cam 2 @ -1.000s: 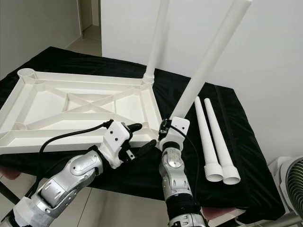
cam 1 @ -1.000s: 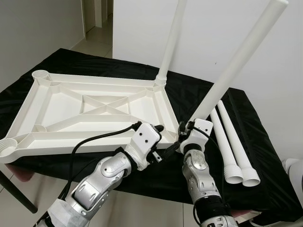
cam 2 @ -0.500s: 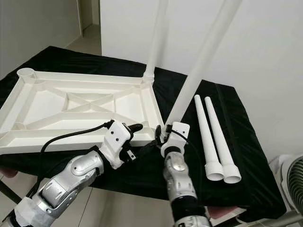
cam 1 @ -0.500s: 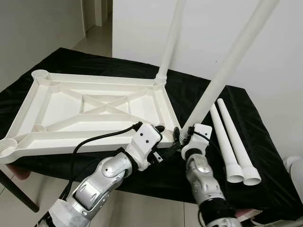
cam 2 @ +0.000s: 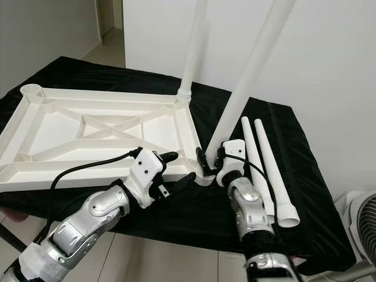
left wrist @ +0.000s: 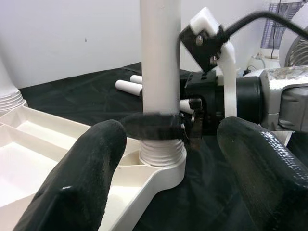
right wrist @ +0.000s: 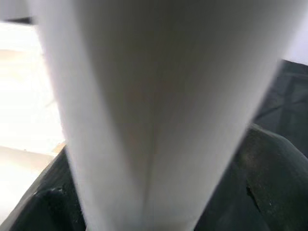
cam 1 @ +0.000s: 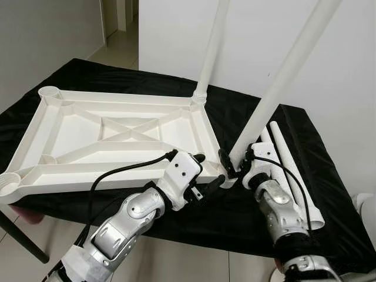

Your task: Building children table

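White tabletop (cam 1: 117,132) upturned | leg (cam 1: 282,82) tilted, right hand (cam 1: 233,166) clamped

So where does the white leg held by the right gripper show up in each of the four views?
Left eye view: leg slants from the tabletop's near right corner socket to the top edge.
Right eye view: same leg, right of centre, right gripper at its base.
Left wrist view: upright at centre, threaded end in the socket.
Right wrist view: blurred white column up close.
Shared landmark: the corner socket.
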Available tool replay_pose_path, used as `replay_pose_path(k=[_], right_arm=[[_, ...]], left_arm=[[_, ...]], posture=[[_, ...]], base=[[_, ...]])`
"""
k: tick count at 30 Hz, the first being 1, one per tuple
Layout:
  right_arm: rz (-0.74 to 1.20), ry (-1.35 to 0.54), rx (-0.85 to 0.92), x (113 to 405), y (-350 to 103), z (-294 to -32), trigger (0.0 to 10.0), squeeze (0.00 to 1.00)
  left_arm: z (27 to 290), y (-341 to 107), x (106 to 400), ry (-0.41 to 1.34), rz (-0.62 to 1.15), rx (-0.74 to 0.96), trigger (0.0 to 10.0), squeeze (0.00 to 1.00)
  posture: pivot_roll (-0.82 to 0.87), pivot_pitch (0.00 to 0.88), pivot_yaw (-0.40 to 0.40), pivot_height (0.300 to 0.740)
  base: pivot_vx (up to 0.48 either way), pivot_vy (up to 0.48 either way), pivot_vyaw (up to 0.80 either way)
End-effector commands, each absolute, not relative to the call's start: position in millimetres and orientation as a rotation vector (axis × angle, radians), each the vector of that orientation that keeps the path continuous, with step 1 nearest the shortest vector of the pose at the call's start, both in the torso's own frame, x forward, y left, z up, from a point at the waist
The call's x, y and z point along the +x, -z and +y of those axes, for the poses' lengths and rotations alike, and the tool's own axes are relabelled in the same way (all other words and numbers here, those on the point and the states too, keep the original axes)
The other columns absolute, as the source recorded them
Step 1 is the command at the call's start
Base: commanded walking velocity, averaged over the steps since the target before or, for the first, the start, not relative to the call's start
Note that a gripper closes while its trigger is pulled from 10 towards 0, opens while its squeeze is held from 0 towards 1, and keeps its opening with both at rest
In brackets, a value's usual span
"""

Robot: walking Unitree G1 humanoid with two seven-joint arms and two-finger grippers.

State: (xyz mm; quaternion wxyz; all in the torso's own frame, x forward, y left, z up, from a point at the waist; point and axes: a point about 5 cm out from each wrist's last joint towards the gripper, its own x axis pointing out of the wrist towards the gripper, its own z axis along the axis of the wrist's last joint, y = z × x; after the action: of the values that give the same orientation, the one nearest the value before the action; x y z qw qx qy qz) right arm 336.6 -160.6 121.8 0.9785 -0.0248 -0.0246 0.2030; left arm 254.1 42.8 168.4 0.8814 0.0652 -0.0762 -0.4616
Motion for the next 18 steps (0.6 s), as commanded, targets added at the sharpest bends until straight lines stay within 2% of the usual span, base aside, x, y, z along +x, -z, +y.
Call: replay_pose_path(k=[1, 3, 4, 5, 6, 8, 9, 18], right_arm=[[-0.019, -0.478, -0.086, 337.4, -117.3, -164.0, 10.0, 0.00], [-0.005, -0.518, -0.102, 339.1, -116.3, -163.8, 10.0, 0.00], [0.004, -0.550, -0.111, 340.3, -115.7, -163.7, 8.7, 0.00], [0.006, -0.575, -0.129, 341.2, -115.7, -163.4, 6.4, 0.00], [0.004, -0.589, -0.140, 341.6, -115.9, -163.3, 4.6, 0.00], [0.008, -0.598, -0.149, 342.4, -115.7, -163.0, 4.6, 0.00], [0.015, -0.604, -0.152, 343.6, -115.3, -162.9, 0.0, 0.00], [0.047, -0.626, -0.148, 346.4, -110.8, -166.1, 0.0, 0.00]], left_arm=[[34.4, -166.9, 246.7, 1.144, -0.153, 0.159, 10.0, 0.00], [33.9, -167.0, 246.6, 1.147, -0.153, 0.160, 10.0, 0.00], [33.6, -167.0, 246.6, 1.149, -0.154, 0.161, 10.0, 0.00], [33.5, -167.0, 246.5, 1.151, -0.154, 0.162, 10.0, 0.00], [33.4, -167.0, 246.5, 1.151, -0.154, 0.162, 10.0, 0.00], [33.2, -167.2, 246.6, 1.152, -0.155, 0.163, 10.0, 0.00], [32.9, -167.3, 246.8, 1.151, -0.155, 0.164, 10.0, 0.00], [33.2, -167.3, 246.2, 1.146, -0.155, 0.164, 10.0, 0.00]], posture=[[0.00, 0.000, -0.113, 0.740], [0.00, 0.000, -0.111, 0.740], [0.00, 0.000, -0.110, 0.740], [0.00, 0.000, -0.110, 0.740], [0.00, 0.000, -0.110, 0.740], [0.00, 0.000, -0.109, 0.740], [0.01, 0.000, -0.111, 0.740], [0.01, 0.000, -0.114, 0.740]], base=[[0.000, 0.000, 0.00], [0.000, 0.000, 0.00], [0.000, 0.000, 0.00], [0.000, 0.000, 0.00], [0.000, 0.000, 0.00], [0.000, 0.000, 0.00], [0.000, 0.000, 0.00], [0.000, 0.000, 0.00]])
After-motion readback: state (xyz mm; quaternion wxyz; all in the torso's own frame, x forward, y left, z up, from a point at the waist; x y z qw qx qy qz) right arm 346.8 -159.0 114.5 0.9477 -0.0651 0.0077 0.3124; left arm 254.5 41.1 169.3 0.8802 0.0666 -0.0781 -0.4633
